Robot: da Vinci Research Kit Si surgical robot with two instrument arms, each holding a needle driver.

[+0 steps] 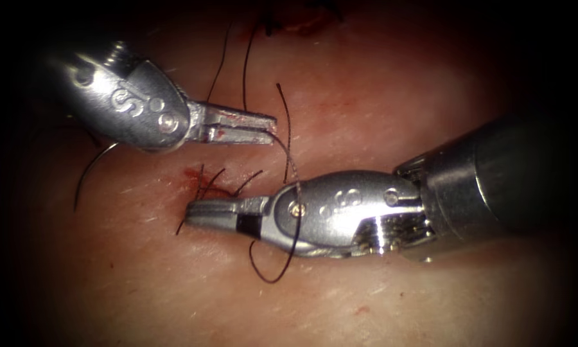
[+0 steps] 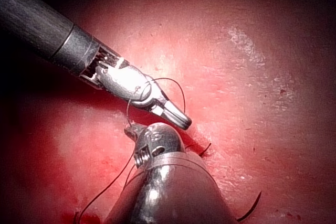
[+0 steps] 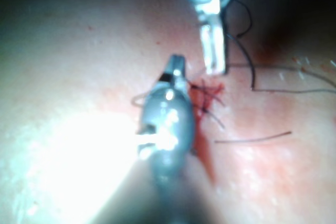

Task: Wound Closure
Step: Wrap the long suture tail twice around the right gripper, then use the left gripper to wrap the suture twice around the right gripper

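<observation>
Nearest the endoscope, the right arm's tool (image 1: pixel 202 212) lies low over the tissue (image 1: pixel 379 103), coming in from the right with its jaws closed and pointing left; a loop of dark thread (image 1: pixel 293 241) is wound around its body just behind the jaws, sagging below it in a curve and rising above it toward the other tool; whether anything is pinched between the closed jaws cannot be told; the tips sit just beside a knotted stitch (image 1: pixel 205 187) with short cut ends of thread (image 1: pixel 247 182) sticking up and a small patch of red fluid (image 1: pixel 191 173) around it; farther back, the left arm's tool (image 1: pixel 266 128) points right with its jaws nearly closed, and the thread meets their tip, so it appears to grip the strand there; two more strands run from behind this tool up to the far edge of the tissue, where a dark stitched stretch of the cut (image 1: pixel 302 24) lies; a thin curved strand (image 1: pixel 90 170) arcs on the tissue below the left tool's body, and whether it is needle or thread cannot be told; the left wrist view shows the right tool (image 2: pixel 181 119) with the loop (image 2: pixel 157 85) about it.
</observation>
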